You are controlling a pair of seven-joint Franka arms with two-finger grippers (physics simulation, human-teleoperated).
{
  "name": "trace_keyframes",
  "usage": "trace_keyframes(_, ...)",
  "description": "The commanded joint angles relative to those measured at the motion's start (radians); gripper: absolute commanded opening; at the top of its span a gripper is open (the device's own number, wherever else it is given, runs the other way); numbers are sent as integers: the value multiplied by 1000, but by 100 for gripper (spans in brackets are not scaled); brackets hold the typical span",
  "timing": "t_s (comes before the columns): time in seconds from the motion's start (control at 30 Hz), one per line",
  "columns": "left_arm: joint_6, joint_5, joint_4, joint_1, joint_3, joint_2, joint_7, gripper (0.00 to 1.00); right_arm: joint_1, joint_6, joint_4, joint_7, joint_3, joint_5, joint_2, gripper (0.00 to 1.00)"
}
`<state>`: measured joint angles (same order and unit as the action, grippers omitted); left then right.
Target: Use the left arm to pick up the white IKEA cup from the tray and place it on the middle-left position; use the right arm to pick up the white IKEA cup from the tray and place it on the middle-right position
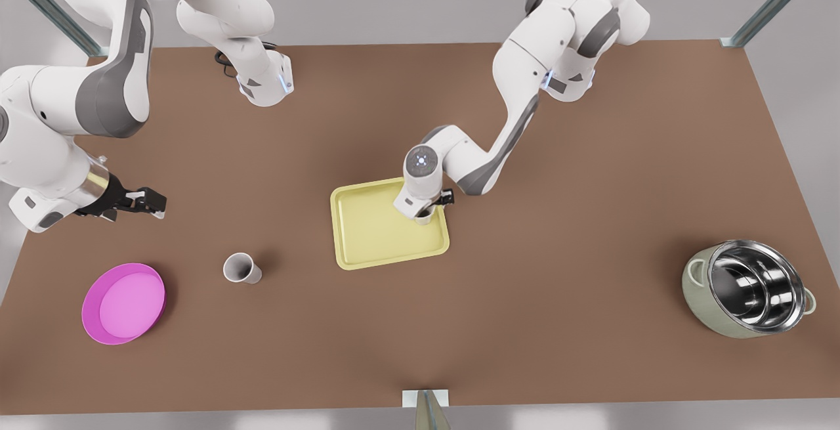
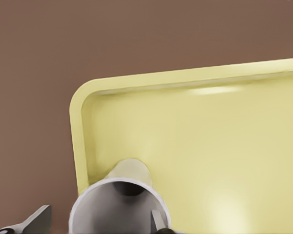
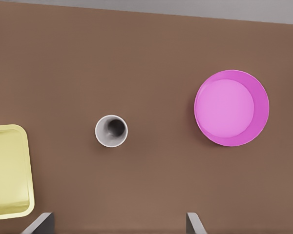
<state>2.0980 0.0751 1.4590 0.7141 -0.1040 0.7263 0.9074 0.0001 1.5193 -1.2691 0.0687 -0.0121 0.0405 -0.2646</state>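
Placed cup upright on bench. Tray centre; left gripper, jaws straddling second cup at tray corner, closure unclear. Right gripper beyond, jaws wide, waiting. Risk: rim-only grip, cup tips.

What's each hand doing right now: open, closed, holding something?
Left hand: at the white cup on the tray; grip cannot be told.
Right hand: open, holding nothing.
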Motion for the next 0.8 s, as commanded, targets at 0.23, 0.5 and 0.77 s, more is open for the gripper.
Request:
trace_keyframes(0.23, 42, 9, -5, -1, 4, 18, 119, 67, 0, 1, 0, -7, 0, 1, 1, 100)
trace_keyframes(0.5, 48, 6, -14, -13, 9, 27, 119, 24, -6, 1, 0, -7, -2, 1, 1, 100)
trace_keyframes(0.77, -148, -15, -115, -125, 4, -54, 107, 13, -6, 5, 0, -7, 1, 1, 1, 100)
